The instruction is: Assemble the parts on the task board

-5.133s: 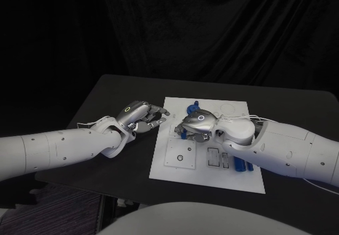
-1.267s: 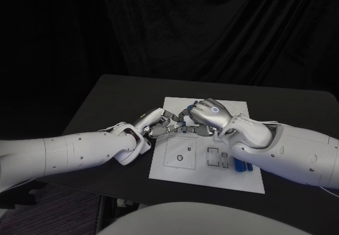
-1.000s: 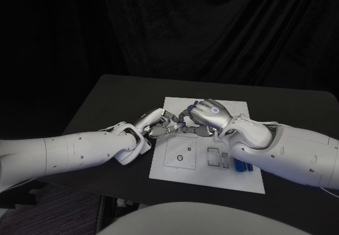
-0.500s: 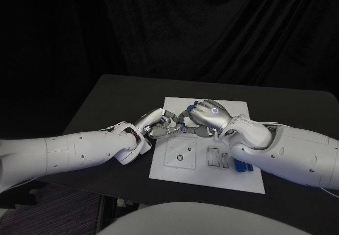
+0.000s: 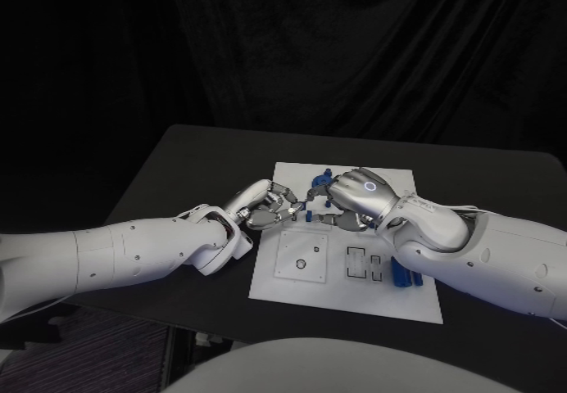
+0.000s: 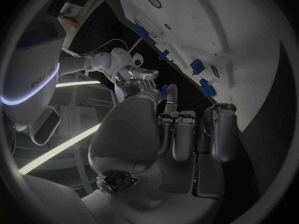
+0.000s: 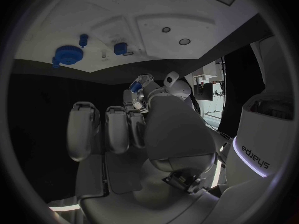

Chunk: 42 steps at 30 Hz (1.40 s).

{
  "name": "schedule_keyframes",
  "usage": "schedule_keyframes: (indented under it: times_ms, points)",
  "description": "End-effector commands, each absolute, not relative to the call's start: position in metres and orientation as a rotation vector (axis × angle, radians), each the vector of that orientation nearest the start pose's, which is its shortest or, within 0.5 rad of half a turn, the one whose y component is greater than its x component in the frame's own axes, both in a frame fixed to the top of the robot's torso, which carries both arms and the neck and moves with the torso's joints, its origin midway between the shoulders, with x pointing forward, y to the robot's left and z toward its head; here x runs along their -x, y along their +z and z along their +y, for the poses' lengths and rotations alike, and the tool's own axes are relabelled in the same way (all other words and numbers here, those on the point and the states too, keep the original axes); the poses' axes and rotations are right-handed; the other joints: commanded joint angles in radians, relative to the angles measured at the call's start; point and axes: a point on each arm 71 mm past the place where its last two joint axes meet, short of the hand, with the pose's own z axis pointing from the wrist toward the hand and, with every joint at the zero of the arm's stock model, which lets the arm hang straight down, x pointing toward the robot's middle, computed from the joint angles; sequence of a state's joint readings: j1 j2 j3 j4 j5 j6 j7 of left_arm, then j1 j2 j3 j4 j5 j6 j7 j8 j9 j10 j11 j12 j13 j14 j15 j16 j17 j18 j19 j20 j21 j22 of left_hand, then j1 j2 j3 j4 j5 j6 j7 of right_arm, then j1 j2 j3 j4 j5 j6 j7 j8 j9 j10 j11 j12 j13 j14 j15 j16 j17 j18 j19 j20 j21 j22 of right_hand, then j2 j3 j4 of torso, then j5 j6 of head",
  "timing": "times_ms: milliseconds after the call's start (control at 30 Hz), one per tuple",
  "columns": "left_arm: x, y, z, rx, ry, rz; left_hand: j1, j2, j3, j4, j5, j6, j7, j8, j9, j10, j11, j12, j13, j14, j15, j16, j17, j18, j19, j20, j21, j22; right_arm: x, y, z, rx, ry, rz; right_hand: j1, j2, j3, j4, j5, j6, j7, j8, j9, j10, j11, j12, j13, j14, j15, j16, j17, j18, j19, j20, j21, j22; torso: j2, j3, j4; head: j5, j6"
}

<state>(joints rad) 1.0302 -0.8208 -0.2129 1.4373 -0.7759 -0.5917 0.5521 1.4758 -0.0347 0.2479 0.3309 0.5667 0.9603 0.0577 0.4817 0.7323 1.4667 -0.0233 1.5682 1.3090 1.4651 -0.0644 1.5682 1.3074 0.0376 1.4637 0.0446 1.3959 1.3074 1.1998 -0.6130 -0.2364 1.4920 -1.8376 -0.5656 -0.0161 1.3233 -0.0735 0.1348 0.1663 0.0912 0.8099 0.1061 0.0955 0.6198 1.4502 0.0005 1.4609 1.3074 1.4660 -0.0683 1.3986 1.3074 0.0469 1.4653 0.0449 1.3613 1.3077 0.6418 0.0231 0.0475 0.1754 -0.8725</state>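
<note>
The white task board (image 5: 355, 286) lies in the middle of the black table. Above its far-left part my left hand (image 5: 266, 203) and right hand (image 5: 355, 196) meet fingertip to fingertip. Between those fingertips sits a small blue part (image 6: 164, 92), also seen as the blue part (image 7: 135, 86) in the right wrist view; only the left hand pinches it. A round blue part (image 5: 323, 177) stands at the board's far edge, and the same round blue part (image 7: 67, 54) has smaller blue parts (image 7: 120, 48) beside it. More blue parts (image 5: 409, 278) lie at the board's near-right edge.
The board has a square inset (image 5: 302, 260) with a small hole and rectangular slots (image 5: 364, 264) in its near half. Bare black table (image 5: 189, 155) stretches to the left of the board. Both white arms cross the table's near side.
Five seconds ago the hands were apart, the right one low over the board. They have come together on the blue part, and the right hand has since shifted slightly right, baring the round part.
</note>
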Motion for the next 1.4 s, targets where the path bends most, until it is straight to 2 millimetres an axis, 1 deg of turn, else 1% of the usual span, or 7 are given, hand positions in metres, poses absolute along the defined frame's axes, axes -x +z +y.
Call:
schedule_keyframes:
  times_ms: [33,333,567,767,1167,1233,1400]
  points:
    - [-0.428,-0.295,0.217,0.368,-1.189,1.566,0.005,-0.010,0.061,-0.053,0.009,-0.012,-0.009,0.006,0.005,0.104,0.001,0.003,0.262,0.106,-0.004,0.003,0.263,0.003,0.017,-0.001,-0.002,0.210,-0.436,-0.229,-0.092,0.653,0.766,1.373,-0.011,0.001,0.000,0.005,-0.007,-0.012,0.002,-0.010,-0.006,-0.001,0.009,-0.005,0.109,0.047,0.011,-0.004,0.018,0.002,0.014,0.006,-0.006,0.197,-0.001,0.0004,-0.0009,0.000,0.000]
    - [-0.425,-0.295,0.223,0.411,-1.126,1.643,0.007,-0.016,0.072,-0.059,0.025,-0.013,-0.008,0.007,0.014,0.104,0.001,0.003,0.262,0.106,-0.004,0.003,0.263,0.002,0.019,-0.001,0.003,0.211,-0.439,-0.211,-0.131,0.606,0.703,1.355,-0.015,0.005,-0.006,0.015,-0.016,-0.050,0.006,-0.032,-0.034,-0.009,0.012,-0.012,0.100,0.042,0.014,-0.017,0.001,0.006,0.007,0.010,-0.024,0.192,-0.002,0.0021,-0.0022,-0.010,0.000]
    - [-0.446,-0.269,0.219,0.297,-0.977,1.820,0.002,-0.027,0.092,-0.069,0.063,-0.016,-0.008,0.015,0.038,0.104,0.000,0.003,0.262,0.106,-0.006,0.003,0.263,-0.001,0.029,-0.003,0.020,0.216,-0.440,-0.177,-0.169,0.575,0.630,1.324,-0.022,0.019,-0.006,0.025,-0.014,-0.028,0.004,-0.023,-0.044,-0.011,0.011,-0.014,0.098,0.040,0.013,-0.021,-0.003,0.007,0.005,0.011,-0.029,0.191,-0.001,0.0068,-0.0071,-0.023,0.000]
    - [-0.467,-0.247,0.211,0.188,-0.792,2.073,-0.002,-0.026,0.099,-0.072,0.059,-0.020,-0.008,0.015,0.046,0.104,-0.001,0.003,0.262,0.106,-0.007,0.003,0.263,-0.001,0.029,-0.004,0.018,0.215,-0.437,-0.163,-0.191,0.556,0.597,1.321,-0.018,0.029,-0.003,0.027,0.002,-0.012,-0.002,-0.021,-0.054,-0.010,0.007,-0.014,0.098,0.039,0.011,-0.026,-0.010,0.008,0.004,0.009,-0.035,0.190,0.001,0.0076,0.0021,-0.052,0.000]
    - [-0.486,-0.232,0.188,0.099,-0.577,2.261,-0.011,-0.017,0.125,-0.090,0.036,-0.030,-0.006,0.014,0.063,0.104,0.000,0.003,0.262,0.106,-0.007,0.003,0.263,0.002,0.025,-0.004,0.008,0.211,-0.440,-0.160,-0.216,0.489,0.575,1.359,-0.001,0.042,0.007,0.032,0.035,0.056,-0.002,-0.007,-0.076,-0.004,0.006,-0.009,0.103,0.035,0.009,-0.041,-0.030,0.012,-0.002,0.006,-0.056,0.184,0.009,0.0250,-0.0218,-0.078,0.000]
    - [-0.486,-0.233,0.185,0.096,-0.550,2.278,-0.014,-0.017,0.131,-0.095,0.033,-0.031,-0.006,0.014,0.067,0.104,0.000,0.003,0.262,0.106,-0.007,0.003,0.263,0.001,0.027,-0.005,0.010,0.212,-0.441,-0.161,-0.217,0.485,0.574,1.365,-0.001,0.042,0.007,0.033,0.035,0.057,-0.002,-0.007,-0.077,-0.004,0.006,-0.009,0.102,0.035,0.009,-0.043,-0.032,0.012,-0.003,0.006,-0.058,0.183,0.012,0.0316,-0.0278,-0.076,0.000]
    - [-0.487,-0.234,0.181,0.103,-0.482,2.308,-0.032,-0.019,0.154,-0.113,0.035,-0.031,-0.007,0.015,0.080,0.104,-0.001,0.003,0.262,0.106,-0.009,0.003,0.263,0.000,0.031,-0.006,0.015,0.214,-0.440,-0.161,-0.219,0.476,0.572,1.373,-0.001,0.043,0.007,0.033,0.036,0.059,-0.002,-0.007,-0.078,-0.006,0.007,-0.011,0.100,0.034,0.009,-0.045,-0.035,0.013,-0.004,0.006,-0.061,0.183,0.019,0.0398,-0.0292,-0.078,0.000]
